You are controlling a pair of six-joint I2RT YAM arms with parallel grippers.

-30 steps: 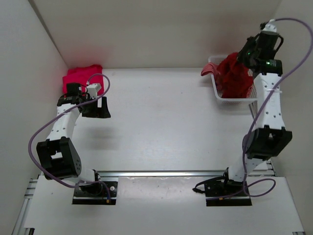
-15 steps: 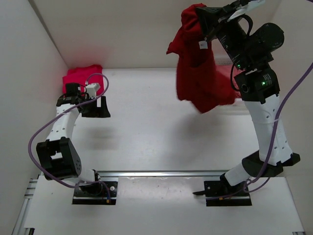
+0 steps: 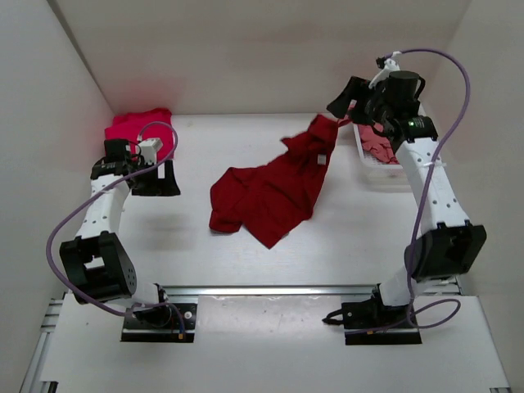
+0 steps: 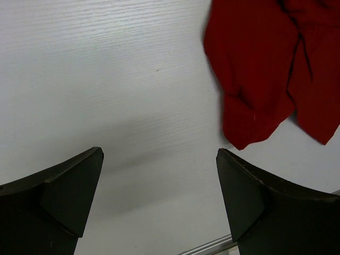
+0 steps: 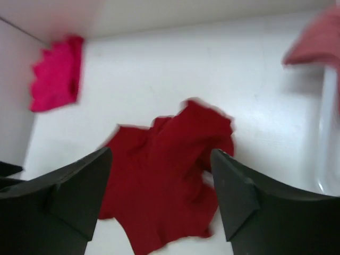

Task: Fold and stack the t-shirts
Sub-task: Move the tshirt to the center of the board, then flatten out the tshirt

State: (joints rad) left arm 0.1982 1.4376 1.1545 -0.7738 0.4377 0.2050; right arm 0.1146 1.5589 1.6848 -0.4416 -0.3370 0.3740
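Crimson cloth: the dark crimson t-shirt (image 3: 266, 192) lies crumpled and unfolded in the middle of the table (image 3: 246, 147), one corner trailing toward the far right.
Handling: judged light, limp and easily bunched. It will sag and slide instead of holding a shape, so a single pinch only drags it.
Where to grip: probably two points along one edge, such as the shoulders or the hem corners, one per arm, so the cloth can be spread flat before folding. The hem and sleeves are hard to tell apart in this heap.
Other shirts: the bright pinkish-red t-shirt (image 3: 139, 124) sits folded in the far left corner. The salmon pink t-shirt (image 3: 378, 143) is in the basket (image 3: 393, 173) at the far right.
Right gripper (image 5: 160, 154): jaws apart with nothing between them, raised by the basket's far left corner.
Left gripper (image 4: 159, 159): spread wide, empty, low over bare table just beside the crimson shirt's edge.
Change: half a second ago the crimson shirt dangled high in the air from the right gripper. A second ago that gripper was down at the basket with it. The left arm has barely moved.
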